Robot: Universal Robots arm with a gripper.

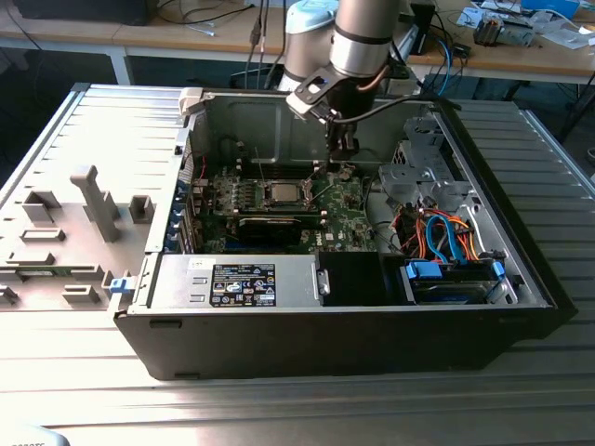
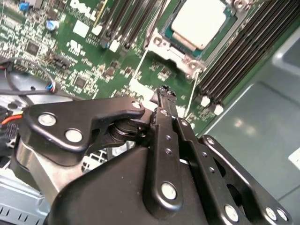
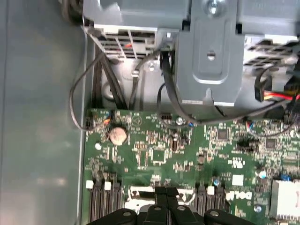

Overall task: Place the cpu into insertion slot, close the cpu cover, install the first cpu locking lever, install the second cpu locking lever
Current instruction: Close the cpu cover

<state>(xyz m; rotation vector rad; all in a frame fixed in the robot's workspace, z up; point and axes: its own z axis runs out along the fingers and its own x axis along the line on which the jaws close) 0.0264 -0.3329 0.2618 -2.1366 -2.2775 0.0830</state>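
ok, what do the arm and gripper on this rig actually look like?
The arm is a round silver-grey tube with a black band and a pale blue joint cap. A thin dark cable loops at the wrist. The gripper is matte black, built from flat linkage bars and narrow fingers pinned with round silver screws.

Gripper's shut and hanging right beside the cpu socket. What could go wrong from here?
1. The gripper is shut, its tip close to a thin locking lever; it could slide off the wire and strike the green motherboard.
2. The cpu cover seems down over the cpu but unlocked; a sideways nudge might lift it.
3. Loose black cables hang by the board and could snag the wrist.
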